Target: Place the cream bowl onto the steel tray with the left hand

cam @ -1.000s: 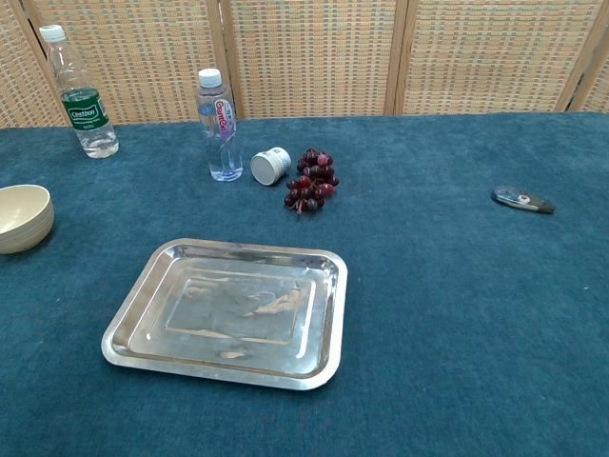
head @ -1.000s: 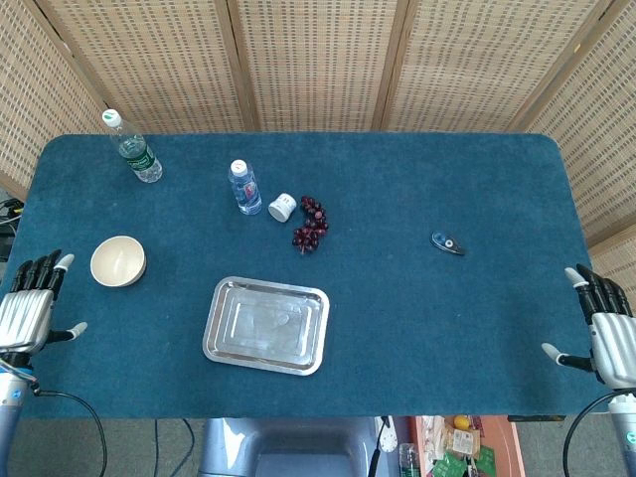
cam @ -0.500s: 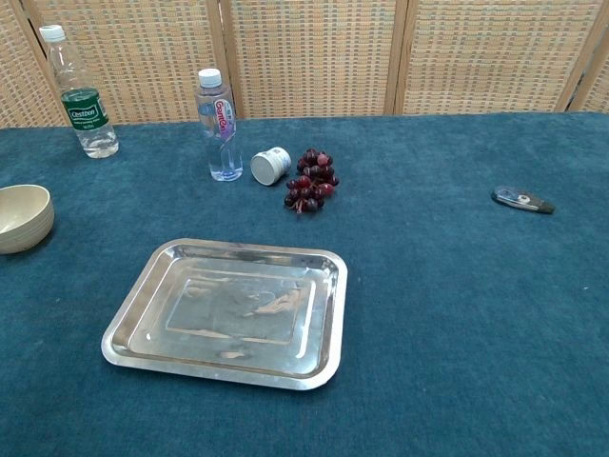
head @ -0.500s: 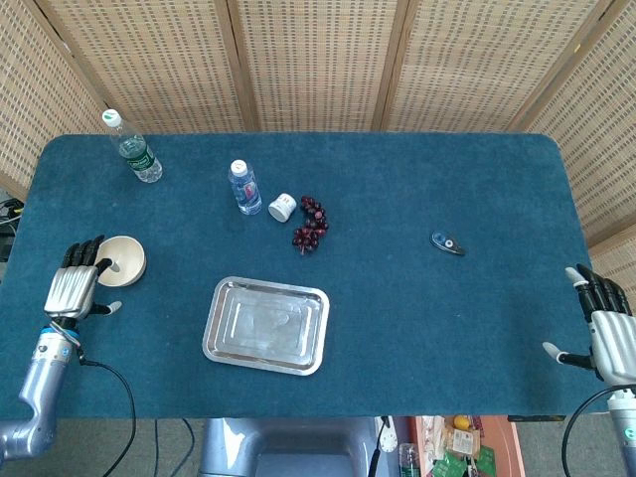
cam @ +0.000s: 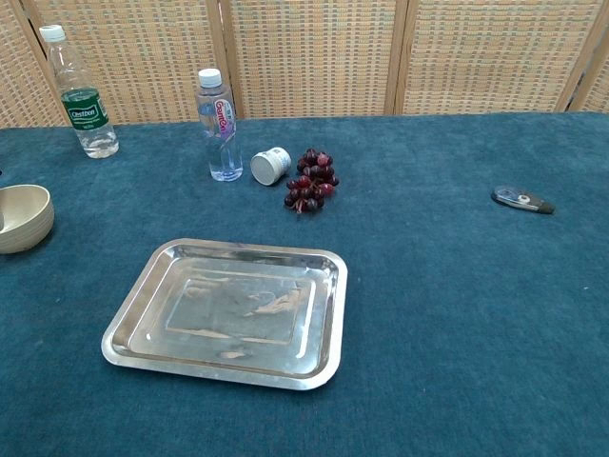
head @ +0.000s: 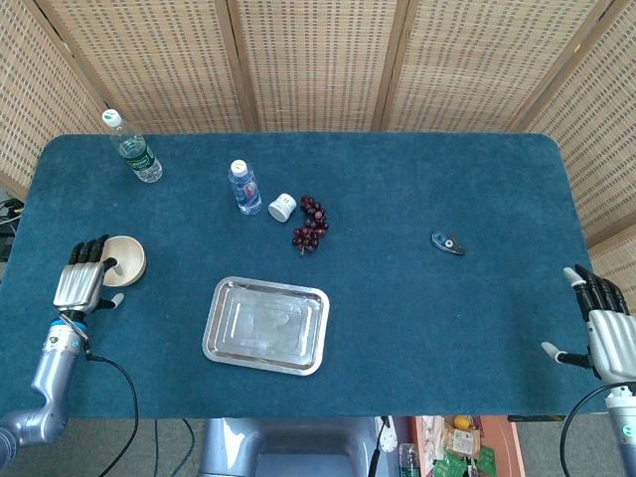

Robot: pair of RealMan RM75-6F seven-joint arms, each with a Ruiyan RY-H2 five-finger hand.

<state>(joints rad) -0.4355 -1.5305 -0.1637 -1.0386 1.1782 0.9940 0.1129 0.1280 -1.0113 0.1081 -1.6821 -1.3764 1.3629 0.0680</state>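
Note:
The cream bowl stands upright on the blue table, left of the steel tray. In the head view my left hand is at the bowl's left rim, fingers spread and pointing up, fingertips over the rim's edge. Whether it touches the bowl I cannot tell; it holds nothing. My right hand hangs open at the table's right front edge, far from both. The chest view shows neither hand clearly. The tray is empty.
At the back stand a green-label bottle and a small water bottle. A white jar on its side and red grapes lie beyond the tray. A small dark gadget lies to the right.
My left hand came down from the table's left front edge and moved in to the bowl's left rim. The bowl, tray and right hand stayed put.

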